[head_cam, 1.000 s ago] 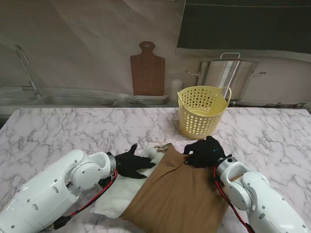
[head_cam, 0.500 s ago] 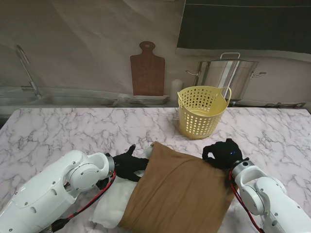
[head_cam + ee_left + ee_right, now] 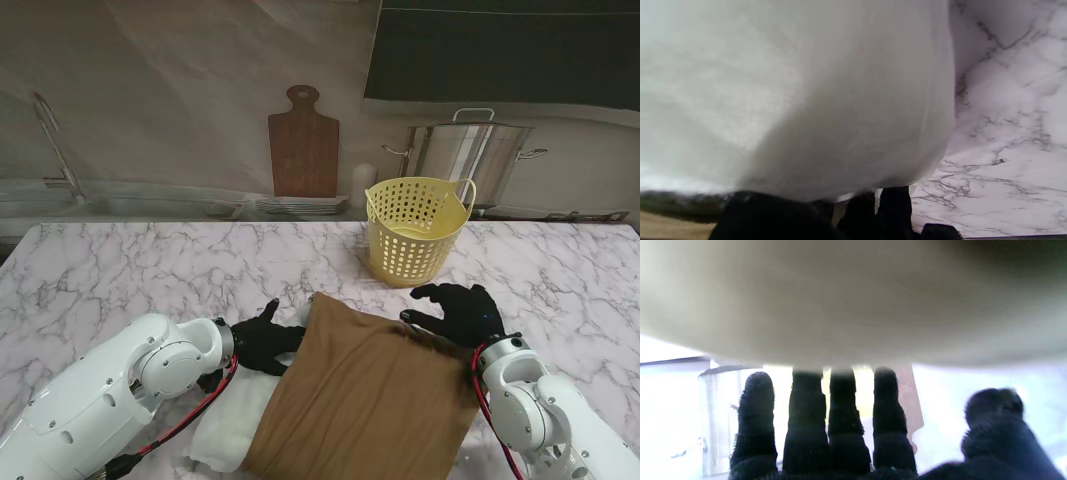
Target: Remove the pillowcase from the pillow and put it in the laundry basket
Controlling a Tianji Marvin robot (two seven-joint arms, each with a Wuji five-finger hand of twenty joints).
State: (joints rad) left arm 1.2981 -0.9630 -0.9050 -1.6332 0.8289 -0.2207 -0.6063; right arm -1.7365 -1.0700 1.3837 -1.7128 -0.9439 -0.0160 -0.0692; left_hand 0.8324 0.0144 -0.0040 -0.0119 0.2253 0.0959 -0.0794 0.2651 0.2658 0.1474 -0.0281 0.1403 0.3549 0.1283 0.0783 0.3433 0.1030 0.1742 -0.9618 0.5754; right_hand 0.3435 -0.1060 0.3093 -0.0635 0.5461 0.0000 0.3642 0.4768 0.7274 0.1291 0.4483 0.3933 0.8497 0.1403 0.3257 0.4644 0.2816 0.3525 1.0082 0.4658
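One brown pillowcase (image 3: 365, 400) lies on the marble table (image 3: 150, 270) close to the robot, long axis running from its near-left edge out toward the far right, and a strip of white pillow (image 3: 222, 425) shows along its left edge. The right hand (image 3: 455, 310), fingers spread and holding nothing, hovers just at the case's far-right corner, so it looks the nearer hand for pulling toward the yellow laundry basket (image 3: 413, 230) beyond. The left hand (image 3: 262, 338) rests on the pillow's far-left end; it is open and holds nothing.
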